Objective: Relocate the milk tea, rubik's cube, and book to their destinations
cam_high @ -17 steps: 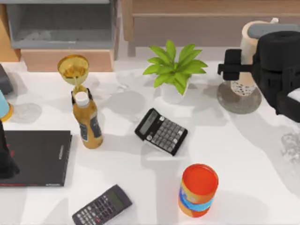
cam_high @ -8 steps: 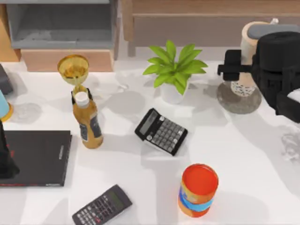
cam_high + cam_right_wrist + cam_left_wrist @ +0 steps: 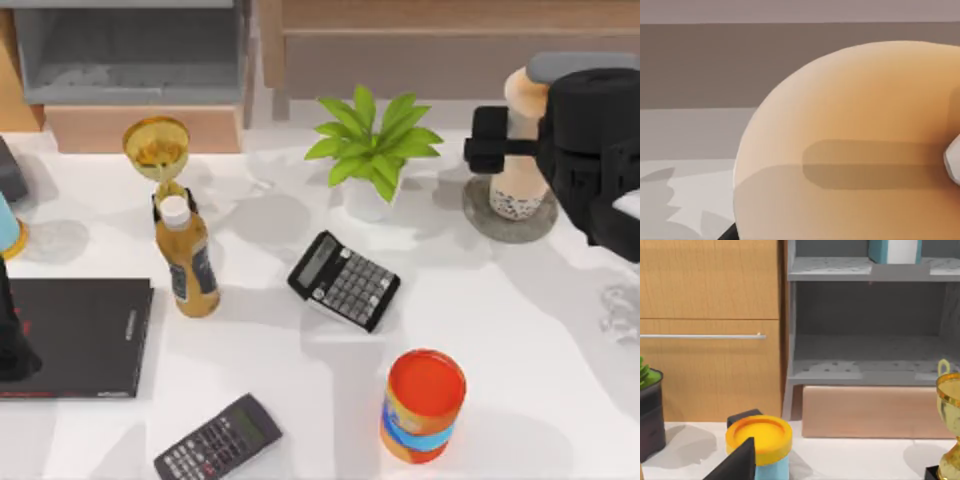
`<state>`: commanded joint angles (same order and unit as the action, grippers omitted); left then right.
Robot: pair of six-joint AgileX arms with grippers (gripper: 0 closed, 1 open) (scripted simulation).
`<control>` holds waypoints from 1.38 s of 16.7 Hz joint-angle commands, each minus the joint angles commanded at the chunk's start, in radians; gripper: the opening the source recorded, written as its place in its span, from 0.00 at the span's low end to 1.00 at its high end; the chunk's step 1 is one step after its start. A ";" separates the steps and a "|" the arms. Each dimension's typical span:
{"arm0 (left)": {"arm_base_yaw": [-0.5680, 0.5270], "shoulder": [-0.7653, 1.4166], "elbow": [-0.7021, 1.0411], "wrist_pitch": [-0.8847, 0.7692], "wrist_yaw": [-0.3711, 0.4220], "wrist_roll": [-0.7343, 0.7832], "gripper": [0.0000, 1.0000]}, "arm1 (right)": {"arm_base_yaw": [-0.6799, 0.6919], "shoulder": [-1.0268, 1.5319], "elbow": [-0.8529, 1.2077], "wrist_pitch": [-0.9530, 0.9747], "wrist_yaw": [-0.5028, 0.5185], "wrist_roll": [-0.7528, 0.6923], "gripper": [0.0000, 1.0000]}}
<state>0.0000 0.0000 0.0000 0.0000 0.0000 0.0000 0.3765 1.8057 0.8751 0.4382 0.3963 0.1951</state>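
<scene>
Far right of tabletop [image 3: 520, 330]: milk tea [image 3: 521, 150] (tall, clear plastic, dark pearls at base) upright on round grey coaster [image 3: 482, 215]. Right gripper [image 3: 510, 148] against cup; finger spread, grip: cannot tell. Left arm [image 3: 12, 330] parked at left edge.

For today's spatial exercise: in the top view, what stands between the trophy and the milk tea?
The potted plant stands between the gold trophy and the milk tea, seen in the top view.

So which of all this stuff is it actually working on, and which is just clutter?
Job:
milk tea on the grey coaster, right gripper at it
light-blue book on the shelf

Clutter:
potted plant
two calculators
orange-and-blue can
amber bottle
trophy
black book
</scene>
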 joint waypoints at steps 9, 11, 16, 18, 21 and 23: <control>0.000 0.000 0.000 0.000 0.000 0.000 1.00 | 0.009 -0.029 -0.033 0.003 0.009 0.007 1.00; 0.000 0.000 0.000 0.000 0.000 0.000 1.00 | 0.021 -0.064 -0.076 0.009 0.023 0.013 1.00; 0.000 0.000 0.000 0.000 0.000 0.000 1.00 | 0.037 -0.093 -0.113 0.013 0.032 0.019 1.00; 0.000 0.000 0.000 0.000 0.000 0.000 1.00 | 0.032 -0.091 -0.109 0.009 0.030 0.018 1.00; 0.000 0.000 0.000 0.000 0.000 0.000 1.00 | 0.038 -0.144 -0.102 -0.052 0.037 0.019 1.00; 0.000 0.000 0.000 0.000 0.000 0.000 1.00 | 0.042 -0.185 -0.096 -0.109 0.042 0.023 1.00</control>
<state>0.0000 0.0000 0.0000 0.0000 0.0000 0.0000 0.4186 1.6211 0.7792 0.3294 0.4386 0.2177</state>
